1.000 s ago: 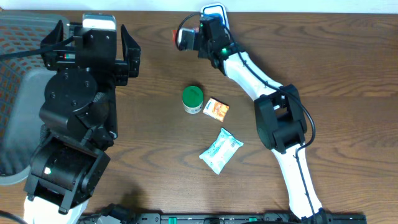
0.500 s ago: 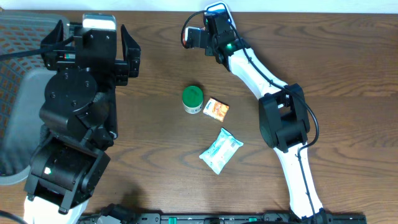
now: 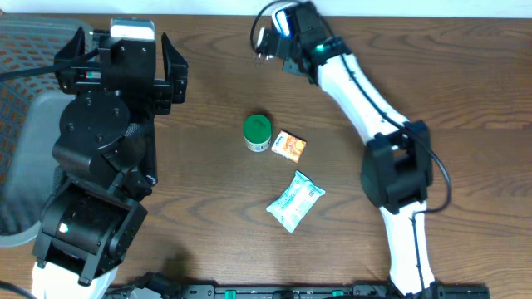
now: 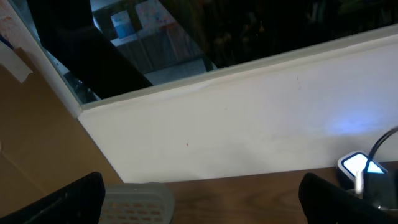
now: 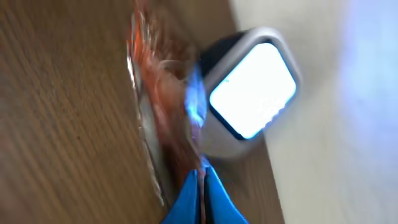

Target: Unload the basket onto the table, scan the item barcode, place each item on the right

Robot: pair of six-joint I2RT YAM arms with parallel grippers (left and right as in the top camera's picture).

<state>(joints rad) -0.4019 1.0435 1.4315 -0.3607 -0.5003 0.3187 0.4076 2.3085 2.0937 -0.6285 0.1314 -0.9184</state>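
Note:
My right gripper (image 3: 273, 43) is at the table's far edge, shut on a thin red and silver foil packet (image 3: 262, 41). In the right wrist view its blue fingertips (image 5: 189, 193) pinch the blurred packet (image 5: 155, 99) edge-on, right beside the scanner (image 5: 249, 93) with its lit white face. From overhead the scanner (image 3: 287, 17) glows blue just behind the gripper. My left gripper (image 3: 122, 37) hovers at the far left, open and empty, facing the back wall. Its dark fingers (image 4: 62, 199) stand wide apart in the left wrist view.
A green-lidded jar (image 3: 258, 131), a small orange box (image 3: 289, 145) and a light blue packet (image 3: 295, 199) lie mid-table. A grey basket (image 3: 25, 166) sits at the left edge, also seen as a basket (image 4: 137, 202) below the left gripper.
The right gripper has carried the packet to the right and higher, up against the scanner, and the packet has turned more edge-on. The left arm has not moved.

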